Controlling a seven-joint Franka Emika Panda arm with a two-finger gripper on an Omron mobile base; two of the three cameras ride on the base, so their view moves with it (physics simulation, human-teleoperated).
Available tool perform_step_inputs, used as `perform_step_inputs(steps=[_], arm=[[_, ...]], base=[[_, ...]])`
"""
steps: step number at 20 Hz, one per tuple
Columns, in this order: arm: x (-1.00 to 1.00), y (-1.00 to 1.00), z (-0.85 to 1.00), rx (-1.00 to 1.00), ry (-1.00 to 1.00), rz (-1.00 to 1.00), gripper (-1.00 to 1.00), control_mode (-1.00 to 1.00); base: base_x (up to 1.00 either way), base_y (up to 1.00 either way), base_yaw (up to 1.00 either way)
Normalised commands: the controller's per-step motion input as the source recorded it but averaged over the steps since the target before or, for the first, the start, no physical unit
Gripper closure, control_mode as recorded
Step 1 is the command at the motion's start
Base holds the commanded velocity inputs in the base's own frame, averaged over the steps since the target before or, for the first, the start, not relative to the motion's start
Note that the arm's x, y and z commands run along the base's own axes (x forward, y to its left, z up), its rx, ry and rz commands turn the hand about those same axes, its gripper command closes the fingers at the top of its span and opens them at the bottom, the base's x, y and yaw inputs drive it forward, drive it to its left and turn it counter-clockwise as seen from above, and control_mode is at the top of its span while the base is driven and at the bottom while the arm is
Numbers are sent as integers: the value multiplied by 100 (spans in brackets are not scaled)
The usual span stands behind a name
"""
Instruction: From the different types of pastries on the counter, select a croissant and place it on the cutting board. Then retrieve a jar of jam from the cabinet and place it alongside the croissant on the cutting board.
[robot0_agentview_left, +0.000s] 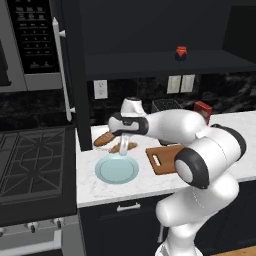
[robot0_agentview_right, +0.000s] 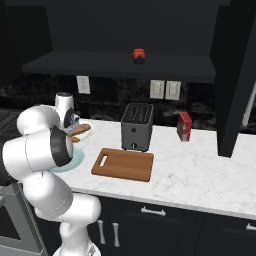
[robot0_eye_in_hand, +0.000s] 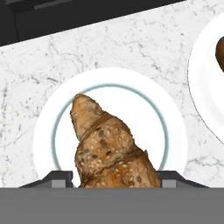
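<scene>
Golden-brown croissant (robot0_eye_in_hand: 109, 148) sits clamped between the fingers (robot0_eye_in_hand: 61, 178), above the light blue plate (robot0_eye_in_hand: 175, 131) near the worktop's (robot0_eye_in_hand: 131, 48) front edge.

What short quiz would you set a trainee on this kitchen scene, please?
1. True or false: the gripper is shut on the croissant.
2. Where is the jar of jam? A: on the open shelf of the cabinet. B: on the stove. C: inside a drawer.
3. Fill in: the cutting board lies on the counter, just in front of the ____.
Key: 1 true; 2 A; 3 toaster.
</scene>
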Motion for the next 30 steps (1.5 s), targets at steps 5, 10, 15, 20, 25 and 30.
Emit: perform_step_inputs(steps=[5,10,15,20,25,30], arm=[[0,-58,0,1,0,-20,100,-100],[-8,-66,0,4,0,-25,100,-100],[-11,-55,-4,5,0,-13,100,-100],[-6,-60,-11,4,-3,-1,100,-100],[0,-59,-1,2,-5,0,100,-100],[0,-38,-4,1,-2,0,100,-100]], base=[[0,0,0],[0,0,0],[0,0,0],[0,0,0],[0,0,0],[0,0,0]])
